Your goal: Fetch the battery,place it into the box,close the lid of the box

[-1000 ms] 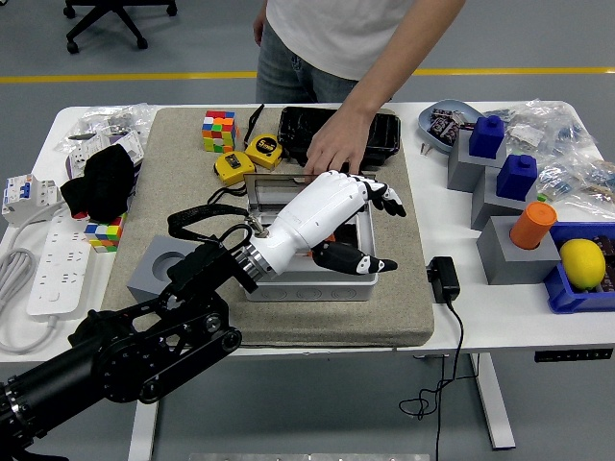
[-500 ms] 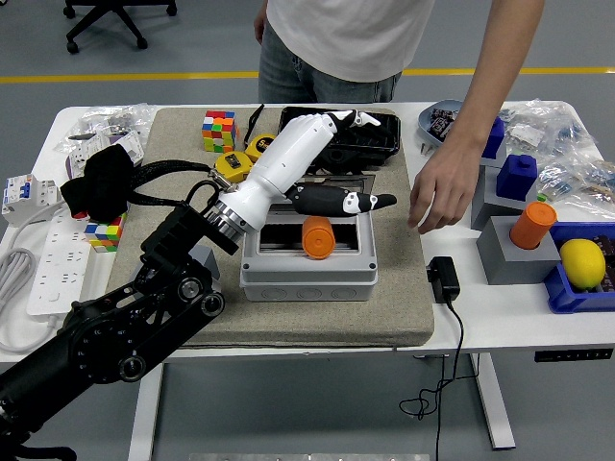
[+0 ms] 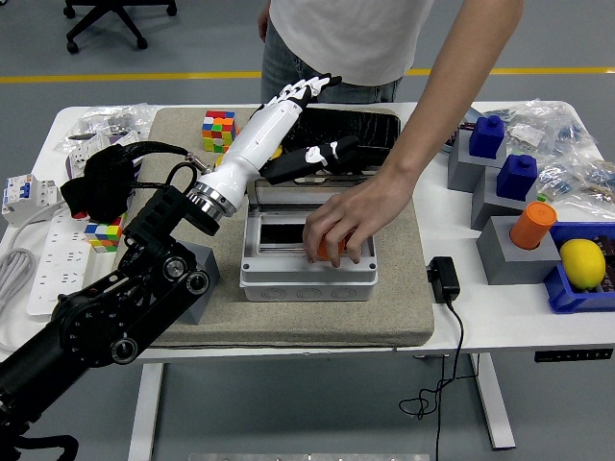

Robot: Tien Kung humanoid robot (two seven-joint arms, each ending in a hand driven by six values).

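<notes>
The grey box point(image 3: 307, 277) sits on the beige mat point(image 3: 404, 317) with its lid point(image 3: 288, 188) standing open at the back. Inside it lies the orange battery point(image 3: 330, 254), mostly covered by a person's hand point(image 3: 348, 223) that reaches in from the far side and grips it. My left hand point(image 3: 322, 115) is raised above and behind the box, over the black tray point(image 3: 370, 130). Its white fingers are spread and hold nothing. My right arm is out of view.
Behind the box lie a Rubik's cube point(image 3: 218, 130) and a yellow tape measure point(image 3: 233, 167). A black adapter point(image 3: 443, 279) with its cable is right of the mat. Grey stands with blue blocks point(image 3: 519, 175), an orange cylinder point(image 3: 533, 224) and a lemon point(image 3: 582, 262) fill the right side. A power strip point(image 3: 43, 264) lies left.
My left hand rose from the box and swung back towards the far side, leaving the battery in the box. The person's hand moved from right of the box into it and onto the battery.
</notes>
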